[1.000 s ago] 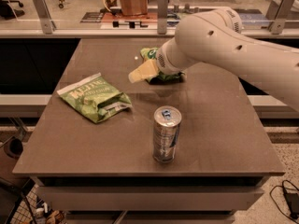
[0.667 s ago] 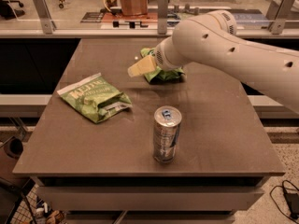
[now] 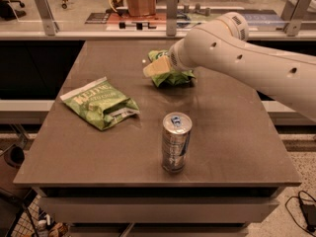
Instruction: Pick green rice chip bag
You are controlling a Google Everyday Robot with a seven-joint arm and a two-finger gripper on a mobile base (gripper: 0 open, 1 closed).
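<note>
I have the gripper (image 3: 157, 69) down at the green rice chip bag (image 3: 177, 77), which lies toward the far edge of the desk (image 3: 237, 132), roughly midway between its left and right edges. The arm (image 3: 247, 58) comes in from the right side and covers the bag's top, so only its crumpled green lower part and a bit of green above the gripper show. The gripper's pale tip sits right against the bag's left end. The gripper is still open and has not closed on the bag.

The other items are well apart from the work. The flat lime-green chip bag (image 3: 101, 104) lies toward the left edge, and the drink can (image 3: 175, 141) stands upright near the front edge, about in the middle. Neither is in the arm's way.

As I judge it, the reach is still going on and the right bag is the one being approached. The bag looks to be sitting on the desk surface, so I take the pick as not yet complete. What is left is to finish the reach, close the gripper on the bag and raise it clear of the desk. The bag is soft and crinkled, so a grip on one end could slip when I lift.
</note>
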